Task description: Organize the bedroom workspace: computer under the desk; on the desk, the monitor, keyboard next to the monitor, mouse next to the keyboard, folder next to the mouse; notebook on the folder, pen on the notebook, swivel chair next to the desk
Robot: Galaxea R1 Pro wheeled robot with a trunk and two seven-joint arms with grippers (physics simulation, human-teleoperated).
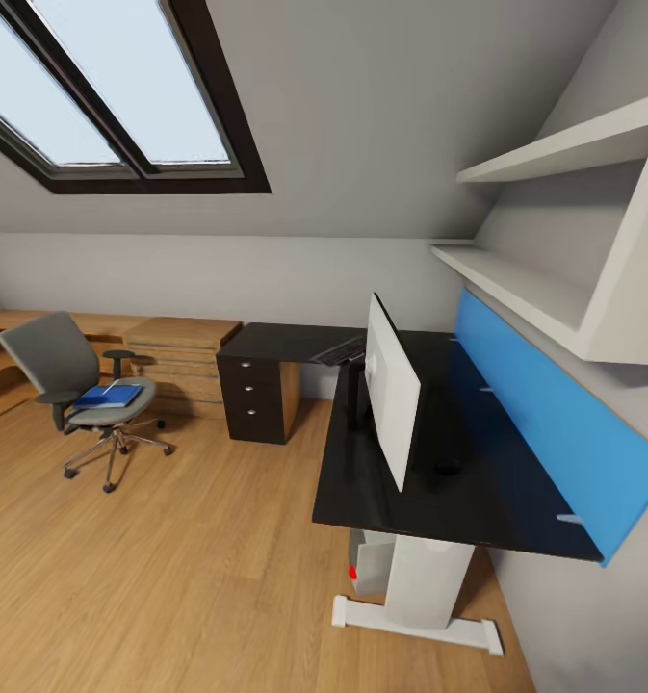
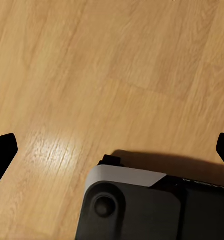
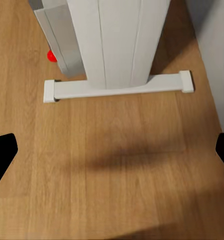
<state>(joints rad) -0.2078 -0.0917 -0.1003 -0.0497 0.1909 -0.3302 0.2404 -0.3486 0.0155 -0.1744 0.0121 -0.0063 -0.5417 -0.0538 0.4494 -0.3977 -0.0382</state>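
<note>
The thin blue folder (image 1: 105,396) lies on the grey swivel chair (image 1: 68,371) at nine o'clock, well apart from the black tabletop (image 1: 362,491) at three. It looks light, flat and slippery, best pinched at an overhanging edge. The right wrist view shows the white desk leg (image 3: 116,40). Both pincers' fingers (image 2: 2,150) (image 3: 2,152) stand apart, empty.

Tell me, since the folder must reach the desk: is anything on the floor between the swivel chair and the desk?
Nothing visible: bare wood floor lies between the swivel chair, carrying the blue folder, and the black desk.
</note>
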